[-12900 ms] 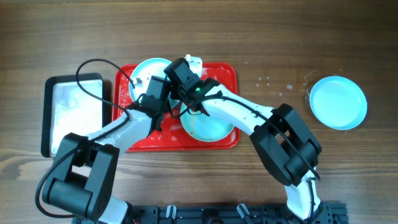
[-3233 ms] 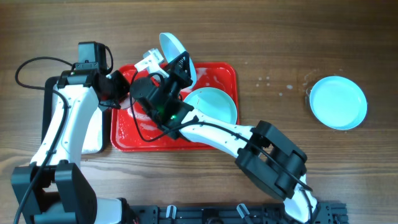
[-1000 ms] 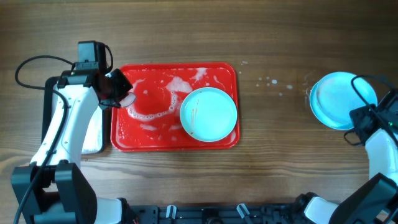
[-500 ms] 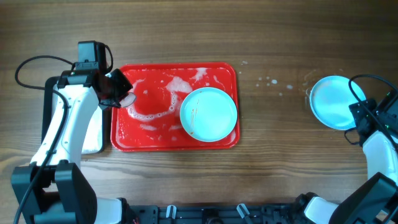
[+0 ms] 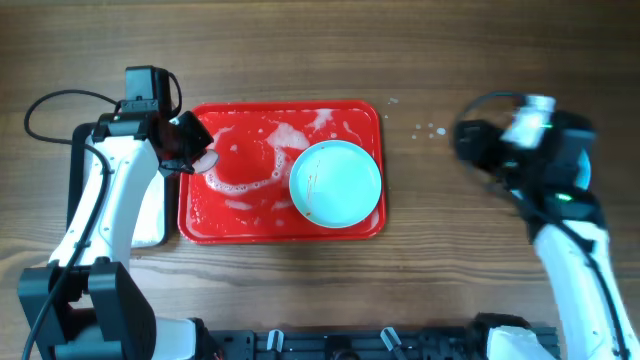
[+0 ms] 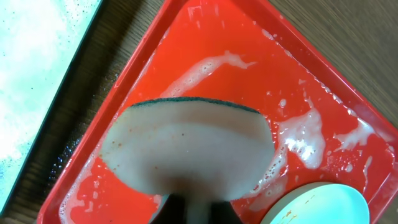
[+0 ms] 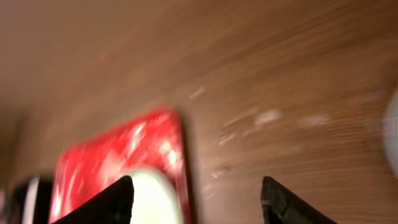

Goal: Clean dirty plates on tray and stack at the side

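A pale turquoise plate (image 5: pixel 335 183) with small brown smears lies on the right half of the red tray (image 5: pixel 235 205), which is streaked with white foam. My left gripper (image 5: pixel 198 160) hovers over the tray's left edge, shut on a pale sponge (image 6: pixel 186 149) with a green backing. The same plate (image 6: pixel 323 208) shows at that view's lower right. My right gripper (image 5: pixel 468 142) is blurred, right of the tray and pointing toward it. Its jaws (image 7: pixel 199 202) stand open and empty above bare wood. A turquoise sliver of the plates (image 5: pixel 583 165) at the right side shows behind that arm.
A black-rimmed tray (image 5: pixel 72 200) with a white inside sits left of the red tray, partly under my left arm. Water drops (image 5: pixel 430 130) dot the wood between the tray and the right arm.
My right arm has swung up and left from the plates at the right edge toward the table's middle, and its jaws have opened. The left arm and sponge have moved up and left.
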